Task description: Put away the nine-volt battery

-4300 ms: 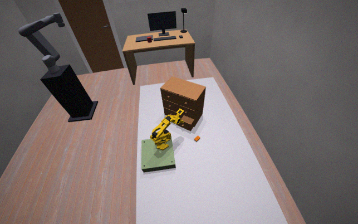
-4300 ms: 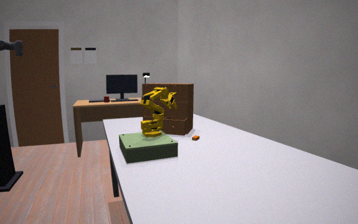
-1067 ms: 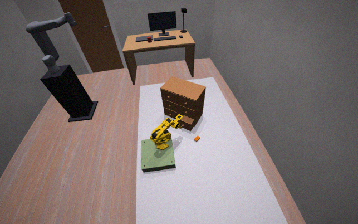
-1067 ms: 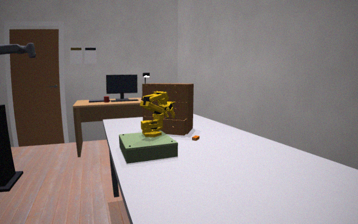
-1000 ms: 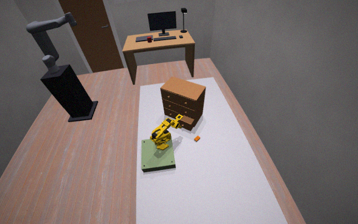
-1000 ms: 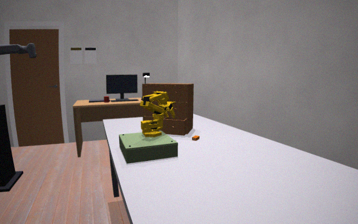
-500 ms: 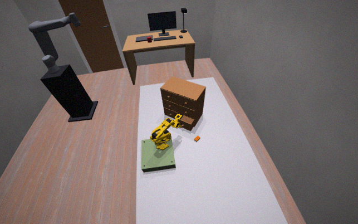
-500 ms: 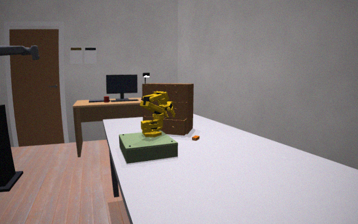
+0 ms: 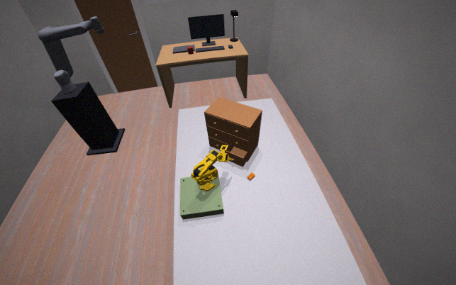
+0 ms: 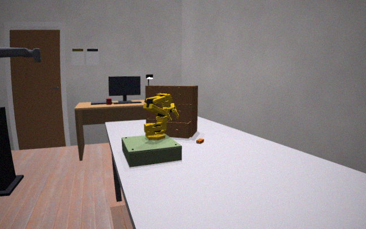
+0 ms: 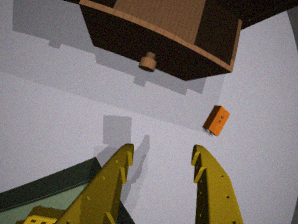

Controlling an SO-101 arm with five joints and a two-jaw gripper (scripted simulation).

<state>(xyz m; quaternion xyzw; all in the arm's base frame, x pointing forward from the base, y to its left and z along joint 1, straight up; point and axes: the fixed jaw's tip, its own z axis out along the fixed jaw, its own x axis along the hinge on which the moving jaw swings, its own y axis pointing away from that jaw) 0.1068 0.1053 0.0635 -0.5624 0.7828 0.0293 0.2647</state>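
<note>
Claw [image 11: 160, 156] hovering over the counter [image 9: 276, 227], holding nothing

Only the wrist view shows the pulled-out drawer's [image 11: 160, 3] bare floor ahead; the nine-volt battery [image 11: 216, 120] lies ahead-right on the counter. Arm folded, jaws wide open.

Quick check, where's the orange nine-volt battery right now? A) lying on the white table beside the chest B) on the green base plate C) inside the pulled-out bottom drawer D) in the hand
A: the battery lies on the white table, apart from the open bottom drawer, and the hand holds nothing between its fingers.
</note>
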